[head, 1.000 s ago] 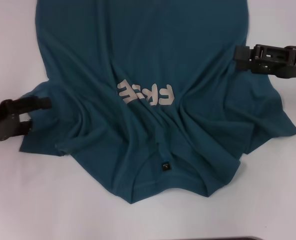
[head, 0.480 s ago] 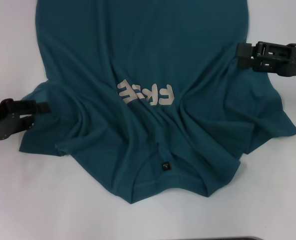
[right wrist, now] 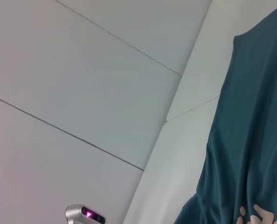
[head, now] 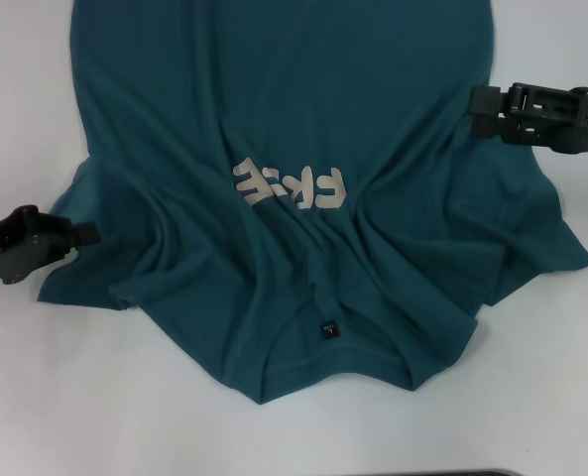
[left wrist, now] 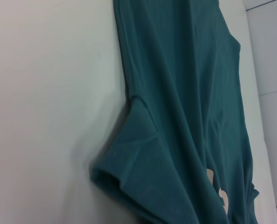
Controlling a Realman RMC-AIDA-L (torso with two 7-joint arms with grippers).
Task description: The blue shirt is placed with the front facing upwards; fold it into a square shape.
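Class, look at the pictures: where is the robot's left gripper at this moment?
In the head view, the left gripper is at the left edge, low over the table, its tip just at the blue shirt's left sleeve.

A white worktop (head: 36, 397) fills the head view, and in the right wrist view a small silver device (right wrist: 84, 214), possibly a sensor, shows a pink light.

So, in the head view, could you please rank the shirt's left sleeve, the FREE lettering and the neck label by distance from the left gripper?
1. Left sleeve, right beside the left gripper.
2. FREE lettering, mid-chest.
3. Neck label, at the collar, only slightly farther than the lettering.
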